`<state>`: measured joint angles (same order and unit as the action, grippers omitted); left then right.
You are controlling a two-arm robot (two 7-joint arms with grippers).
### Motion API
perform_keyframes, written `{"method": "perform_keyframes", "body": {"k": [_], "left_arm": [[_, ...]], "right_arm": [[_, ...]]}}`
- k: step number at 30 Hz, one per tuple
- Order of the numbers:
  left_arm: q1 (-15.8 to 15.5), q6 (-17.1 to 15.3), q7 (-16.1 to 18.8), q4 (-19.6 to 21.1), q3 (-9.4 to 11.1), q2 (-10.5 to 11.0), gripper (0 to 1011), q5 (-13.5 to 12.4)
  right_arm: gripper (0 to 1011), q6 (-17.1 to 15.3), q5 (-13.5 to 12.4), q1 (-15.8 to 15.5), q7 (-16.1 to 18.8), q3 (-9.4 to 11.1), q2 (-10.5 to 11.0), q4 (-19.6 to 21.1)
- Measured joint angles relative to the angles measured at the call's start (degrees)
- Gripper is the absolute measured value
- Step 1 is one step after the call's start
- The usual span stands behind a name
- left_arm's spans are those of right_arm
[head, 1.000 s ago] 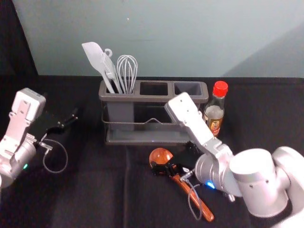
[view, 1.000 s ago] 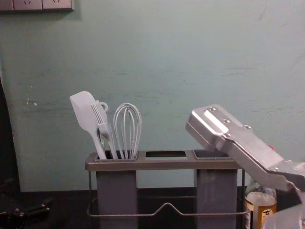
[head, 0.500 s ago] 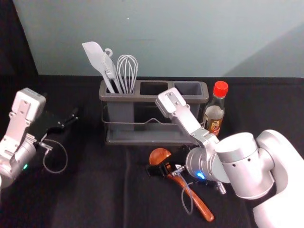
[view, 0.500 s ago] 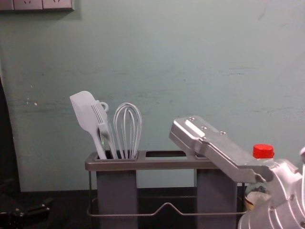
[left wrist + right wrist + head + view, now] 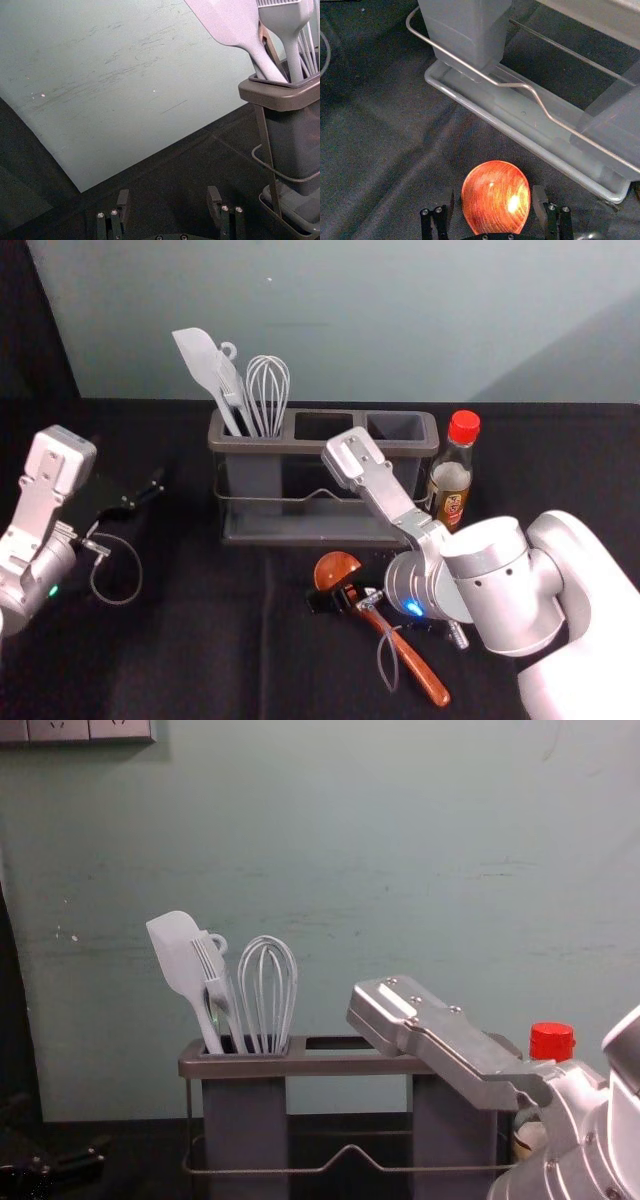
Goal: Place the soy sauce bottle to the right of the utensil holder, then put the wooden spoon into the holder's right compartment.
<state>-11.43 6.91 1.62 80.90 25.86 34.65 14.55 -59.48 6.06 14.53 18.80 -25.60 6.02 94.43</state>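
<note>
- My left gripper [image 5: 169,194]: parked off the holder's left side, fingers spread, nothing in it.
- Utensil holder [image 5: 325,447]: upright, white utensils [image 5: 268,395] in left compartment.
- Wooden spoon [image 5: 335,568]: on worktop [image 5: 200,640] in front of holder; my right gripper [image 5: 493,192] is over it, fingers spread either side of it, grasp not made.
- Right compartment [image 5: 396,427]: spoon not in; lift and insert left.
- Soy sauce bottle [image 5: 452,480]: upright just right of holder; looks done.

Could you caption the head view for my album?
Robot's right jaws, open around a wooden spoon, soy sauce bottle standing right of the utensil holder.
</note>
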Motion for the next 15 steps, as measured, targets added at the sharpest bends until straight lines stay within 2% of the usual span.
{"method": "perform_keyframes", "body": {"k": [15], "left_arm": [[0.00, 0.00, 0.00, 0.00, 0.00, 0.00, 1000, 0.00]], "right_arm": [[1000, 0.33, 1.83, -0.97, -0.13, 1.13, -1.87, -0.48]]}}
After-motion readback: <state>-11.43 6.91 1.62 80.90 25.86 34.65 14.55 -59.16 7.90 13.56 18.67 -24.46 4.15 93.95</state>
